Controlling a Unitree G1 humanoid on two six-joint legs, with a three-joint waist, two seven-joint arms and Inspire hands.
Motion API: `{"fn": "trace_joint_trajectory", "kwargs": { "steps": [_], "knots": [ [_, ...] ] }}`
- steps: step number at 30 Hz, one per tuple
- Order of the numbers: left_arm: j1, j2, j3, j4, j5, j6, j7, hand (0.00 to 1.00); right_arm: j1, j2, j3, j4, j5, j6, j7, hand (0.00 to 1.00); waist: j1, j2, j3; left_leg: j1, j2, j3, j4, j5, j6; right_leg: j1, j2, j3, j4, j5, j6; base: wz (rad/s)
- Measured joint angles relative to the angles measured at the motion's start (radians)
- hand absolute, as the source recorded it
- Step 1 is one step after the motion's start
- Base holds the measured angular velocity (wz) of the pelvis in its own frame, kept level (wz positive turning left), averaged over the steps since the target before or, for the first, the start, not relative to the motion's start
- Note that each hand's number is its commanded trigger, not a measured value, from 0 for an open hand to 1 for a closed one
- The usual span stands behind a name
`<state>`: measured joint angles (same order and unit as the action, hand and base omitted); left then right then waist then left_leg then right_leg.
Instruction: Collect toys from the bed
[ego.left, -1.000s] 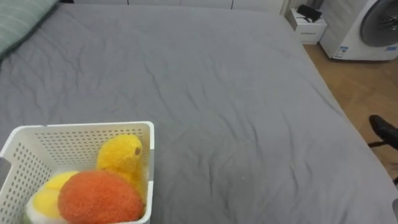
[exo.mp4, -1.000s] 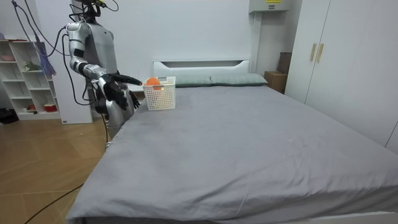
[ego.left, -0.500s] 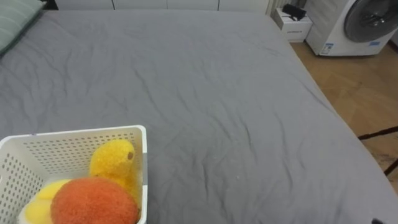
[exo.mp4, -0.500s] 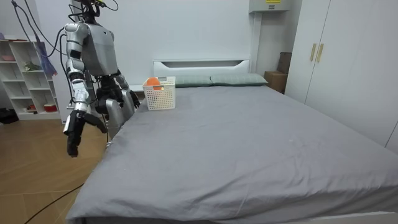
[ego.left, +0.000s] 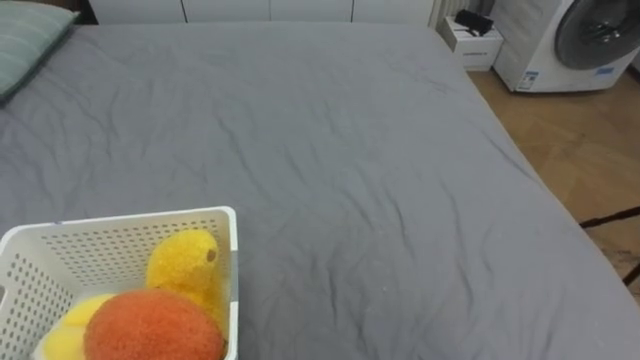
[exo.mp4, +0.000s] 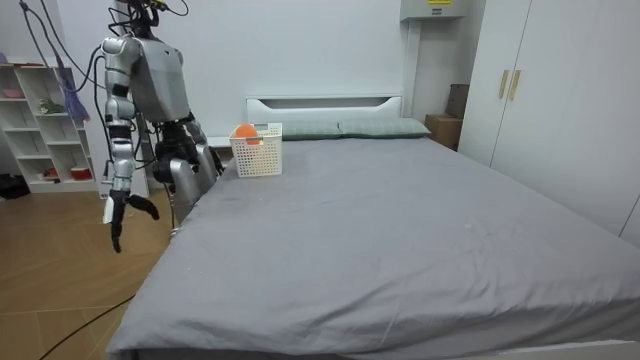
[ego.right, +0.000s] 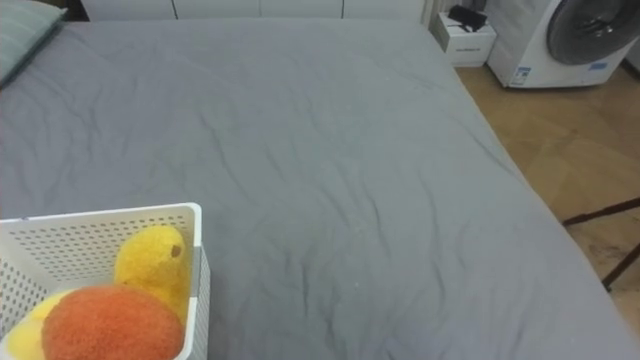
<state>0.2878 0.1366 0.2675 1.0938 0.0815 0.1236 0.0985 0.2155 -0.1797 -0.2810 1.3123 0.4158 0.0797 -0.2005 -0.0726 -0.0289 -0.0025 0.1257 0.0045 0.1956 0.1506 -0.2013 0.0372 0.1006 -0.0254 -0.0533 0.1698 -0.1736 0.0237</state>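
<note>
The white basket (ego.left: 120, 218) sits on the grey bed (ego.left: 340, 150) at the lower left of the eye views. It holds an orange toy (ego.left: 155, 325) in front and a yellow toy (ego.left: 185, 268) behind it, against the basket's right wall. In the room view the robot stands by the bed's left edge, next to the basket. Its right hand (exo.mp4: 118, 222) hangs low over the floor, fingers loose and empty. Its left hand (exo.mp4: 204, 158) is at its waist; I cannot tell how its fingers stand.
</note>
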Motion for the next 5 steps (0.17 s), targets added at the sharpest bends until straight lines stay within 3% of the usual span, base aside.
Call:
{"fn": "trace_joint_trajectory", "kwargs": {
  "steps": [5],
  "knots": [
    [-0.025, -0.013, -0.017, 0.023, 0.011, 0.016, 0.0, 0.0, -0.045, 0.01, 0.116, 0.047, -0.207, 0.045, 0.063, 0.0, 0.037, 0.014, 0.0003, 0.01, 0.001, 0.008, -0.004, 0.0, 0.0, 0.005, 0.002, 0.009, 0.001, 0.001, 0.0, -0.06]
  ]
}}
